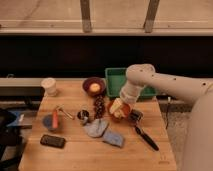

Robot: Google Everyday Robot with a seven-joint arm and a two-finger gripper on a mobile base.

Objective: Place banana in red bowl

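The red bowl [127, 109] sits on the wooden table right of centre, just in front of the green tray. My gripper [117, 108] reaches in from the right and hangs directly over the bowl, covering most of it. The pale yellow shape over the bowl is the gripper's own fingers. I cannot tell whether the gripper still holds the banana or it rests in the bowl.
A maroon bowl [93, 82] with a yellowish ball [94, 88] and a green tray [114, 78] stand at the back. Around the red bowl lie dark grapes [99, 105], a metal cup [83, 116], a grey cloth [96, 127], a blue sponge [114, 138] and a black brush [145, 135]. A white cup [49, 86] and a phone [53, 141] are at the left.
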